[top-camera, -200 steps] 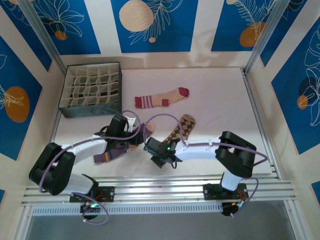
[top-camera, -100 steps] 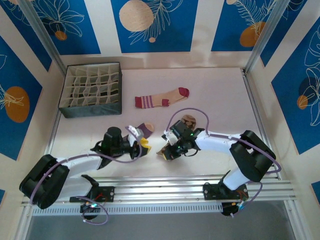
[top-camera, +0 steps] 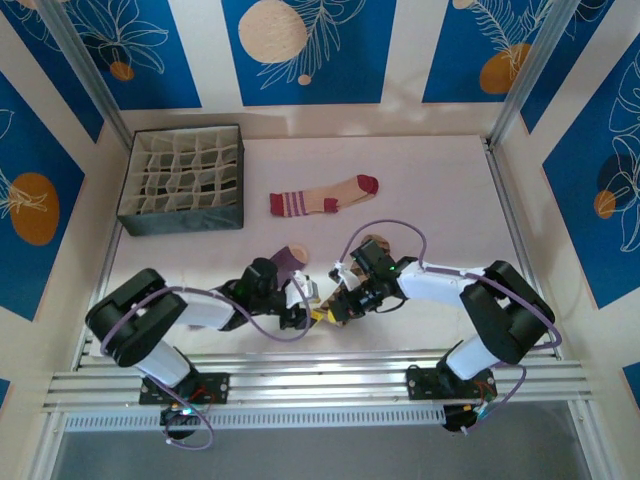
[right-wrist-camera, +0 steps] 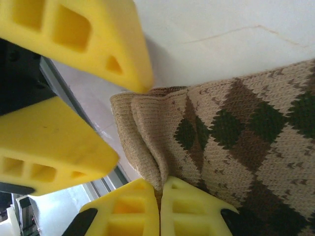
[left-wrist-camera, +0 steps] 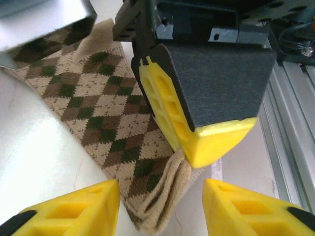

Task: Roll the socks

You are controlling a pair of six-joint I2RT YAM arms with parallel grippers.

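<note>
The right pincer [right-wrist-camera: 160, 210] pinches the argyle sock [right-wrist-camera: 246, 123] at its cuff; the left pincer [left-wrist-camera: 160, 204] gapes open, straddling that cuff.

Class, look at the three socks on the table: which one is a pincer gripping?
The brown-tan argyle knit sock: the right pincer is shut on its folded cuff edge. The purple sock and the tan sock with red toe lie ungripped.

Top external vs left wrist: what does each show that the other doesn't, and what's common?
Top external, not left wrist: the striped-cuff sock, the purple sock, the divider box. Left wrist, not top external: the layered cuff edge of the argyle sock, lying between the fingers of the open left end effector. Both: the argyle sock and the right end effector shut on it.
</note>
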